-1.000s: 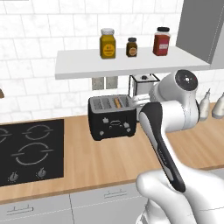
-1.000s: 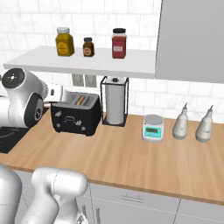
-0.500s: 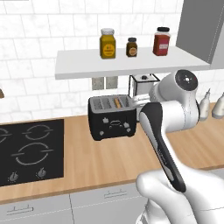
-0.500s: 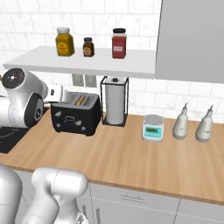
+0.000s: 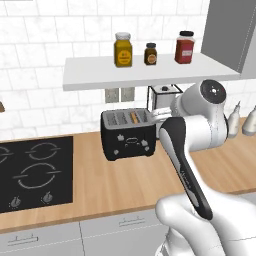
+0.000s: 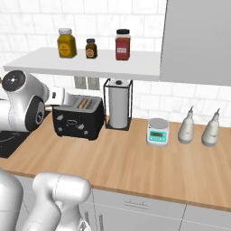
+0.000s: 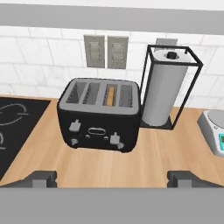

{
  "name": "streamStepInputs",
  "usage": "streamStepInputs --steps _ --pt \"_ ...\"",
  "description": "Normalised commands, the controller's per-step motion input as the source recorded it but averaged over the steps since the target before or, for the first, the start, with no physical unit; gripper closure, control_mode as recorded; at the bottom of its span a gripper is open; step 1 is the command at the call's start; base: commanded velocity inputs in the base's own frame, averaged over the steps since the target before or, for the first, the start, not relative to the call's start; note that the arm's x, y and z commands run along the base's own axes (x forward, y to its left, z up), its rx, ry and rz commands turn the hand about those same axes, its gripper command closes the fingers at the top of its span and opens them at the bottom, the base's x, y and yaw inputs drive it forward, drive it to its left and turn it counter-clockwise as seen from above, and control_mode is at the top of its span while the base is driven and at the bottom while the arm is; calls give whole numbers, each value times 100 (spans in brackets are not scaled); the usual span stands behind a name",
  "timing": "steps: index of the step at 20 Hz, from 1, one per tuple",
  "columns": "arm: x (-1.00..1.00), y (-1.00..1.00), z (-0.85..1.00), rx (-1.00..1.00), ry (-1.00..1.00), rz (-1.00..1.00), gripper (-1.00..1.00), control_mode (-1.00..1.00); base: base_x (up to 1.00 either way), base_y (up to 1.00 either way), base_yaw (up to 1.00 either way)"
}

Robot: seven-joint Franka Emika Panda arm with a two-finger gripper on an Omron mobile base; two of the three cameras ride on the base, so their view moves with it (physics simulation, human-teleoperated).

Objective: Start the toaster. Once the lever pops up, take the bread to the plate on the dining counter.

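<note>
The gripper (image 7: 112, 178) is held with its jaws spread wide and nothing between them, above the wooden desk (image 7: 144, 153) and in front of the toaster (image 7: 100, 114), clear of it. The black toaster is seen standing on the desk against the tiled wall, and the bread (image 7: 112, 96) is seen sunk in the third slot from the left in the hand view. Just beside the toaster a paper towel roll (image 7: 164, 88) in a black wire frame is placed upright. A black cooktop (image 5: 32, 172) is set into the desk on the toaster's other side. Three jars (image 5: 150, 49) are lined up on the white shelf (image 5: 145, 72) above.
</note>
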Motion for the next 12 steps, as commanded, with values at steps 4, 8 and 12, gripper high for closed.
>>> streamStepInputs --steps 4,8,12 --pt "0 0 0 0 0 0 -100 -100 0 0 0" --pt "0 0 0 0 0 0 -100 -100 0 0 0" --pt "0 0 0 0 0 0 -100 -100 0 0 0"
